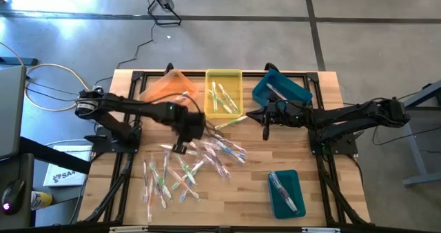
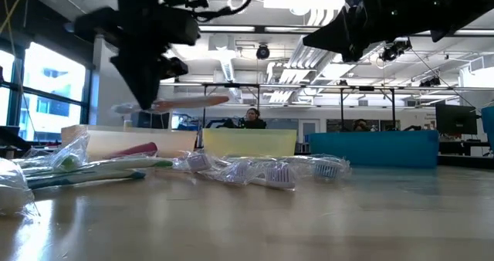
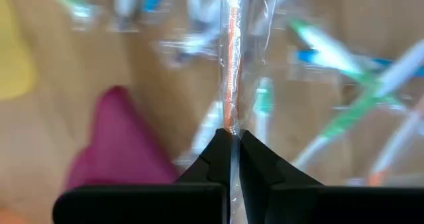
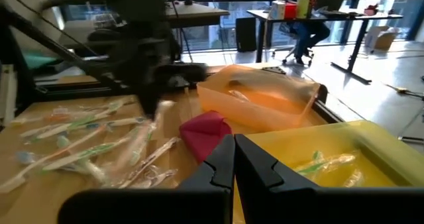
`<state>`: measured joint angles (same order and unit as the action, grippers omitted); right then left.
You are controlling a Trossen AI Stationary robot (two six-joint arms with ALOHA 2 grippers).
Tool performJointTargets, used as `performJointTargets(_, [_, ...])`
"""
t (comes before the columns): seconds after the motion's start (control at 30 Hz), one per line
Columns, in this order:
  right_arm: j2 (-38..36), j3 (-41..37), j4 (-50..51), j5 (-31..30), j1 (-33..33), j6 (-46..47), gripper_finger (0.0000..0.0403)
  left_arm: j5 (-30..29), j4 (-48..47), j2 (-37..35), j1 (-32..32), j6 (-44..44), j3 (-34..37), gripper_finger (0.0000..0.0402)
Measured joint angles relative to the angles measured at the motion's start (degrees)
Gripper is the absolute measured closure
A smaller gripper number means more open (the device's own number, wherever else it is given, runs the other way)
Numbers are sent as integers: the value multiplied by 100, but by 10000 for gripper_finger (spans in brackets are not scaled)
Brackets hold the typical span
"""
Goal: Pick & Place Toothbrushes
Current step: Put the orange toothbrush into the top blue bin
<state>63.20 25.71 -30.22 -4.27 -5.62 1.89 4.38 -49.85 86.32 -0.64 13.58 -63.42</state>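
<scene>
Left gripper point(image 1: 178, 148): over the middle of the worktop, jaws pinched shut on one wrapped toothbrush point(image 3: 232, 71) with an orange-pink stem, lifted clear of the wood (low view shows it hanging level in the air)

Toothbrushes point(image 1: 186, 165): loose scatter directly below and around that gripper, spreading toward the front-left of the worktop; more lie in the yellow bin point(image 1: 224, 78) at the back edge and the teal bin point(image 1: 285, 194) near the front-right

Right gripper point(image 1: 266, 126): fingers closed, empty, hovering beside the yellow bin

Magenta cloth point(image 4: 207, 132): near the orange bin point(image 1: 165, 87)
</scene>
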Motion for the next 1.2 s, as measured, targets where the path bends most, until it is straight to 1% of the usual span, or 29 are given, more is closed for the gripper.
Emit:
performJointTargets(0.1, [0,0,-2,24,2,0,401,275,199,0,-444,475,0,398])
performJointTargets(0.2, [0,0,-54,34,2,0,401,680,558,0,-846,947,0,398])
performJointTargets(0.4, [0,0,-90,188,11,2,401,1754,1447,0,-1566,1586,0,398])
performJointTargets(0.63, [0,2,-276,188,43,-2,401,2990,2716,0,-2096,1660,2,398])
performJointTargets(0.77, [0,2,-677,165,39,-46,401,3593,3550,0,-2288,1532,2,398])
performJointTargets(0.9, [-2,4,-1016,157,39,-217,401,3811,4284,0,-2351,1281,2,398])
performJointTargets(1.03, [-2,4,-1222,152,39,-304,395,3882,4698,0,-2335,1137,2,398])
performJointTargets(1.1, [-2,4,-1287,132,41,-319,377,3881,4728,0,-2336,1120,2,398])
performJointTargets(1.2, [-2,4,-1300,-11,57,-310,332,3878,4717,0,-2337,1119,2,398])
